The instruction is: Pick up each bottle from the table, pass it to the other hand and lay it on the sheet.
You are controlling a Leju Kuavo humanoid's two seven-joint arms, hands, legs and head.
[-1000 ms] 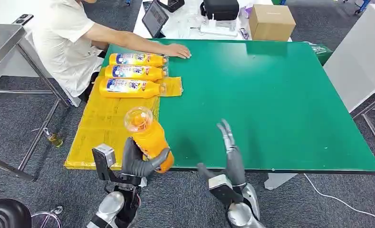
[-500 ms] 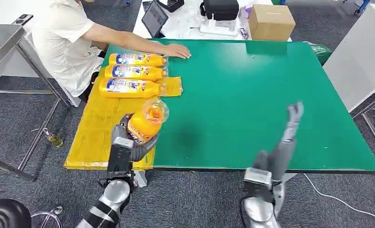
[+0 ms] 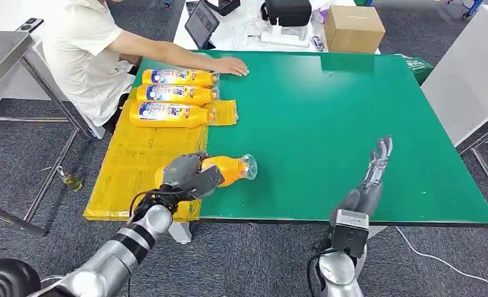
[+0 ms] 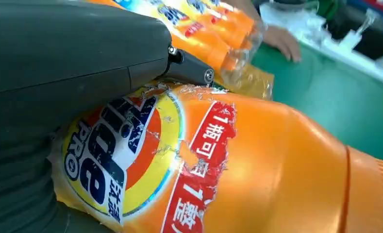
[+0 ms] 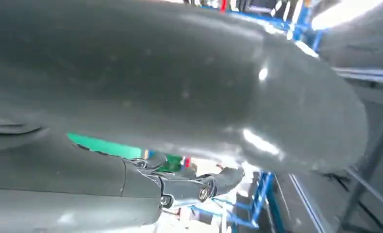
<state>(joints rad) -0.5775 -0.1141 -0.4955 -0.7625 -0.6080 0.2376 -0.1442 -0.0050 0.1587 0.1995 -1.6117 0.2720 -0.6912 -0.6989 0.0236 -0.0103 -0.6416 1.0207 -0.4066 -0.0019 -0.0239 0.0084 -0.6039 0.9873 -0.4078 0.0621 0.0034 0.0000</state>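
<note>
My left hand (image 3: 188, 175) grips an orange bottle (image 3: 227, 169) that lies on its side, body over the near part of the yellow sheet (image 3: 133, 161), clear cap end over the green table (image 3: 346, 117). The left wrist view has the bottle's label (image 4: 145, 160) close up under my fingers (image 4: 82, 73). Three more orange bottles (image 3: 170, 94) lie side by side on the far end of the sheet. My right hand (image 3: 374, 173) stands over the near right of the table, fingers straight and apart, holding nothing.
A person sits at the far left with a hand (image 3: 231, 65) resting on the table beside the far bottle. A cardboard box (image 3: 352, 28), a tablet (image 3: 201, 23) and a black case (image 3: 287, 11) stand on a white table behind.
My left hand has tipped the bottle from upright down onto its side at the sheet's near edge. My right hand has swung away to the right and stays spread.
</note>
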